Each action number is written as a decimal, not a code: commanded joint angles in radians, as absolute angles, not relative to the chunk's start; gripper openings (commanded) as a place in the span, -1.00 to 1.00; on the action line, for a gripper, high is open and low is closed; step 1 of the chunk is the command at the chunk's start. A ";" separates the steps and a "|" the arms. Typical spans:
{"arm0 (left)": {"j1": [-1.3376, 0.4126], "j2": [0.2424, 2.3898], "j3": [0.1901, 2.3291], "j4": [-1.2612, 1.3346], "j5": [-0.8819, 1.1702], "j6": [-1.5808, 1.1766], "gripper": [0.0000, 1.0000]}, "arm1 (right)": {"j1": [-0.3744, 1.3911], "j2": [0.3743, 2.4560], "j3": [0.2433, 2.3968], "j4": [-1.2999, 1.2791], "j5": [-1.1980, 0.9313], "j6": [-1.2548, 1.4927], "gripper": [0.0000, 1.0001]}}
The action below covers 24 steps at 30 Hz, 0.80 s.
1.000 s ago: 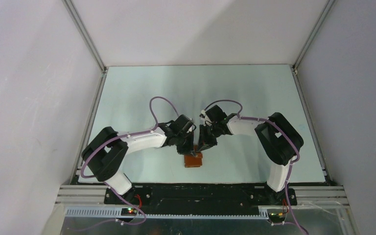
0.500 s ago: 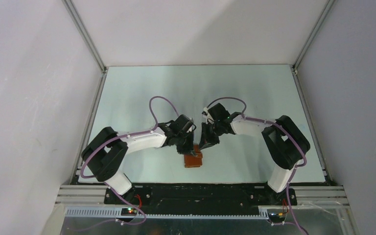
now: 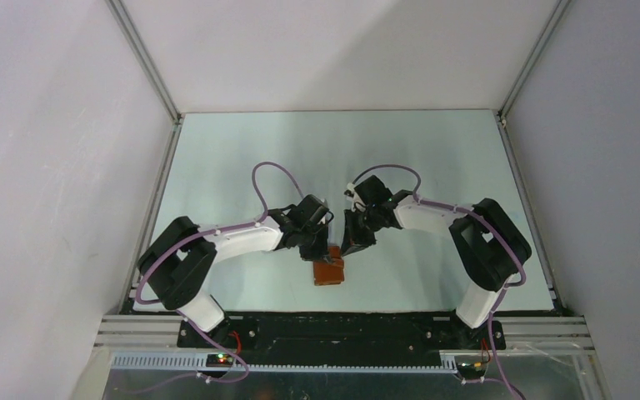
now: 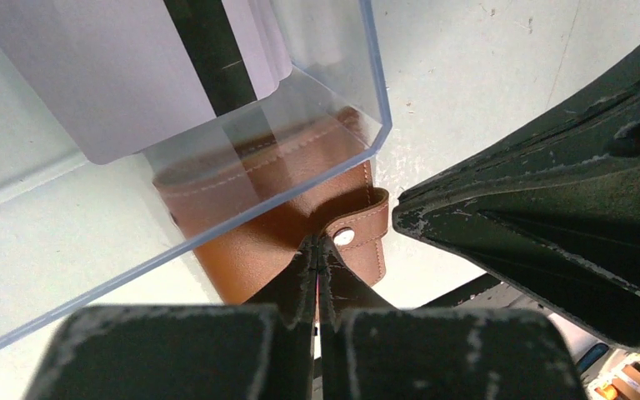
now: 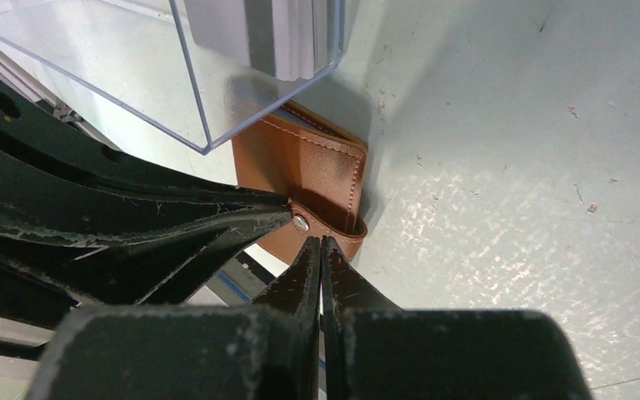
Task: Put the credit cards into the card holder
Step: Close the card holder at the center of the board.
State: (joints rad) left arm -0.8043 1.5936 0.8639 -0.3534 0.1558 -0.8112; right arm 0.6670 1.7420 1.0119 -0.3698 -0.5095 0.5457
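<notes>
The card holder [image 3: 328, 271], a closed tan-brown leather wallet, lies on the table near the front edge. It also shows in the left wrist view [image 4: 250, 250] and the right wrist view [image 5: 321, 167], with its snap tab [image 4: 358, 233] fastened. The pale credit cards [image 4: 108, 75] with a dark stripe stand in a clear plastic box [image 4: 333, 92] just behind the wallet; they also show in the right wrist view [image 5: 296, 33]. My left gripper [image 4: 317, 243] is shut, its tips at the snap tab. My right gripper [image 5: 321, 242] is shut, its tips just below the tab [image 5: 325, 223].
The two grippers [image 3: 321, 248] [image 3: 352, 243] face each other closely over the wallet. The right gripper's fingers [image 4: 550, 192] fill the right of the left wrist view. The pale table [image 3: 333, 150] stretches behind, with walls on three sides.
The right arm's elbow has shifted slightly to the right. Both grippers stay shut at the wallet's tab, and the wallet has not moved.
</notes>
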 commanded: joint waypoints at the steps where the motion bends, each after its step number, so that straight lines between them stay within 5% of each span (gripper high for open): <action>1: -0.800 1.574 0.876 -0.360 0.123 -0.812 -1.00 | 0.679 1.735 1.011 -0.368 -0.503 0.533 -1.00; 14: -0.800 1.562 0.876 -0.357 0.138 -0.830 -0.99 | 0.705 1.805 1.012 -0.333 -0.503 0.542 -1.00; 24: -0.797 1.567 0.874 -0.319 0.192 -0.849 -0.58 | 0.708 1.818 1.012 -0.325 -0.497 0.544 -1.00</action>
State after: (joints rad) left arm -0.8036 1.5936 0.8639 -0.3508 0.1677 -0.8314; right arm 0.6987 1.8053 1.0119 -0.3485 -0.5114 0.5476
